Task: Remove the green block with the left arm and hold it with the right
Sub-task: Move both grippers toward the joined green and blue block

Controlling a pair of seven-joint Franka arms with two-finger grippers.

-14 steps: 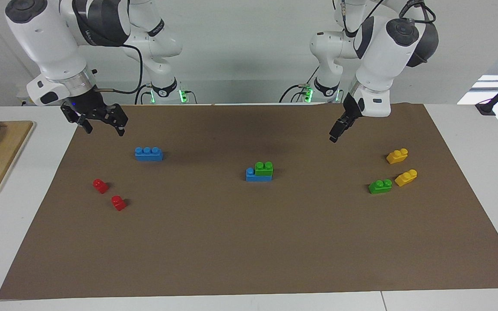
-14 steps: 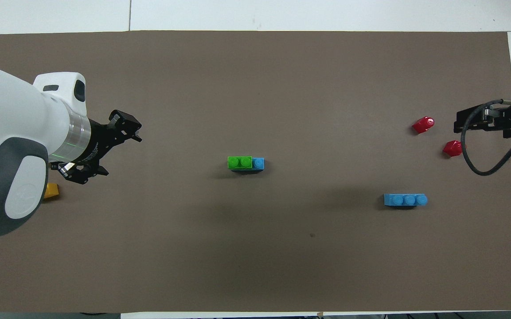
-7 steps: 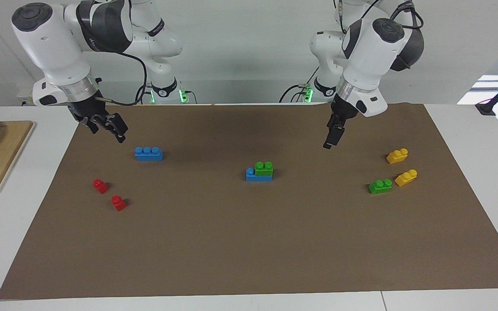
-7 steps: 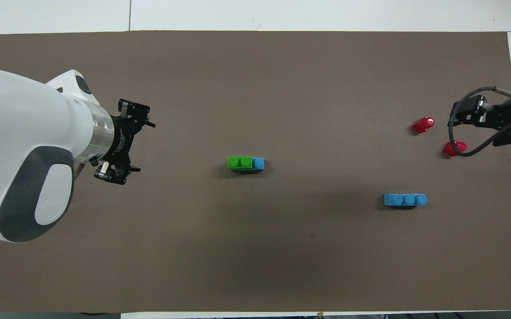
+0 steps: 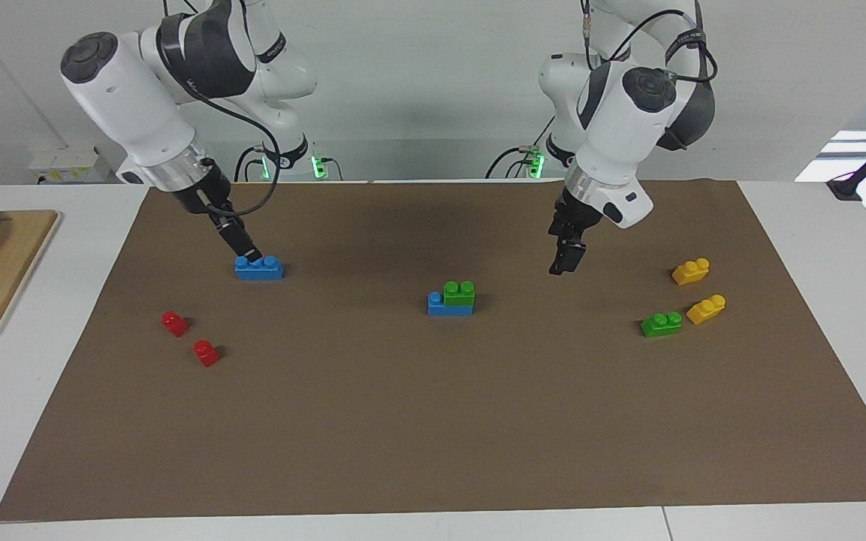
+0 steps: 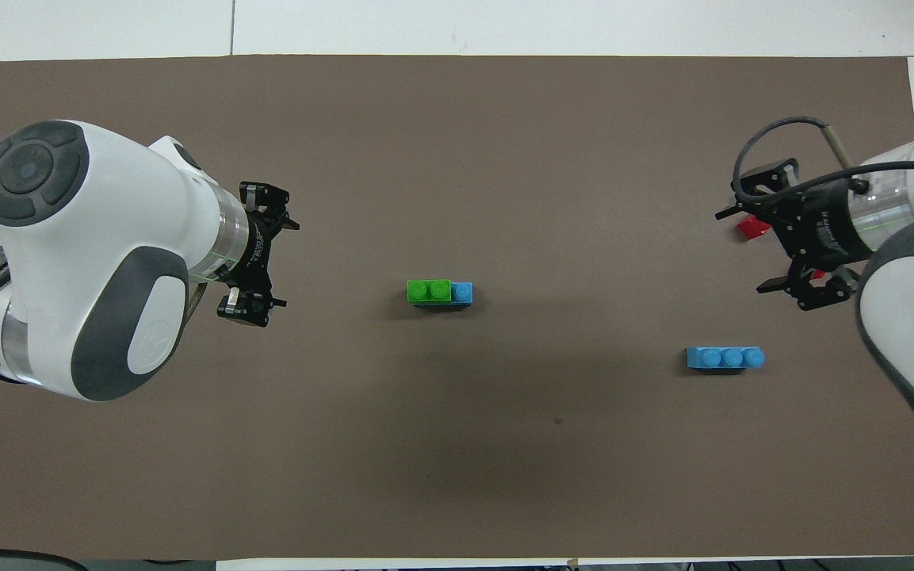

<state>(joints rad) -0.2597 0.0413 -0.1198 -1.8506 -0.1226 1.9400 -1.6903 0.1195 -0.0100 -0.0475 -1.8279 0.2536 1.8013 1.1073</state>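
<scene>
Approach phase, both arms on the way in. The green block (image 5: 459,292) sat mid-mat, stacked on the blue brick (image 5: 449,307) and covering the part of it toward the left arm's end, untouched. The left gripper (image 5: 566,258) hung over bare mat between that stack and the loose bricks at its own end of the table, jaws spread and empty. The right gripper (image 5: 243,247) hovered over the red bricks at its end, jaws spread too, nothing in them.

Next move, as I read it: the right gripper had to travel to the middle and clamp the lower blue brick to steady it, while the left came down over the green block and pinched it across its sides to pull it off the studs. The stack is low, so the two grippers would need to avoid crowding each other.

Against a second earlier, both arms had swung inward and down. The left gripper had closed in on the stack, and the right had come off the mat's edge to the red bricks. No brick had shifted.
</scene>
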